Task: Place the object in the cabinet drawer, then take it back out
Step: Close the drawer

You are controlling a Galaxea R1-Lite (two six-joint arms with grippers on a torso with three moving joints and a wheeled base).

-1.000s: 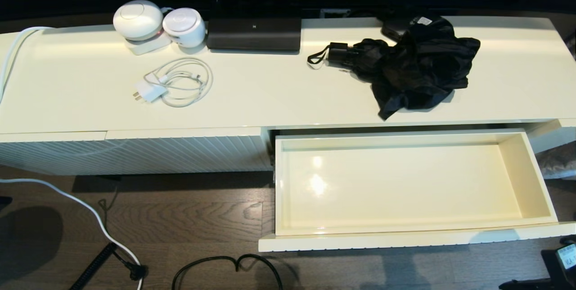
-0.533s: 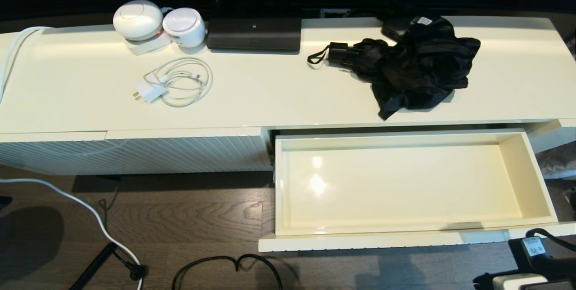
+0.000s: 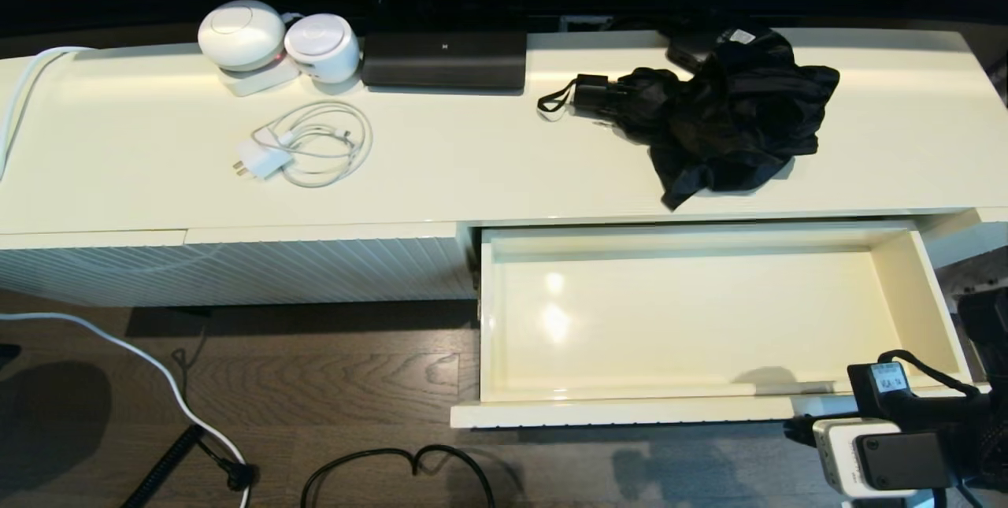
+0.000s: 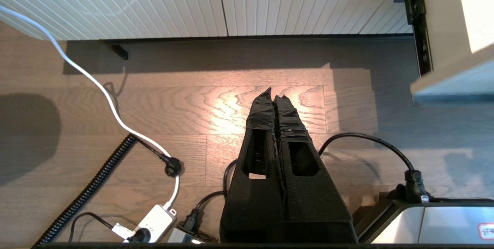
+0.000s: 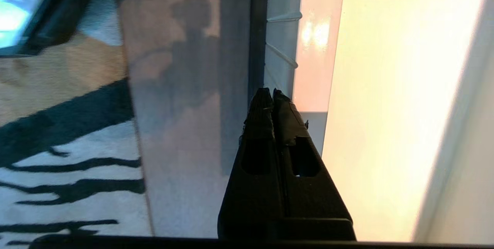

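Umbrella (image 3: 709,118) is lying on the cabinet top (image 3: 472,169), behind the pulled-out drawer (image 3: 693,319).

Both grippers, left (image 4: 274,96) and right (image 5: 268,96), are being kept pressed together, holding nothing. The fabric is judged soft and slippery, so the stiff handle (image 3: 591,92) is being preferred for gripping.

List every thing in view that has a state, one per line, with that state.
cabinet drawer: pulled open, nothing inside.
umbrella: collapsed, fabric loose, lying on the cabinet top.
white charger cable: coiled, unplugged, on the cabinet top.
left cabinet front: closed.
right claw: shut, holding nothing, at the drawer's front edge.
left claw: shut, holding nothing, over the floor.
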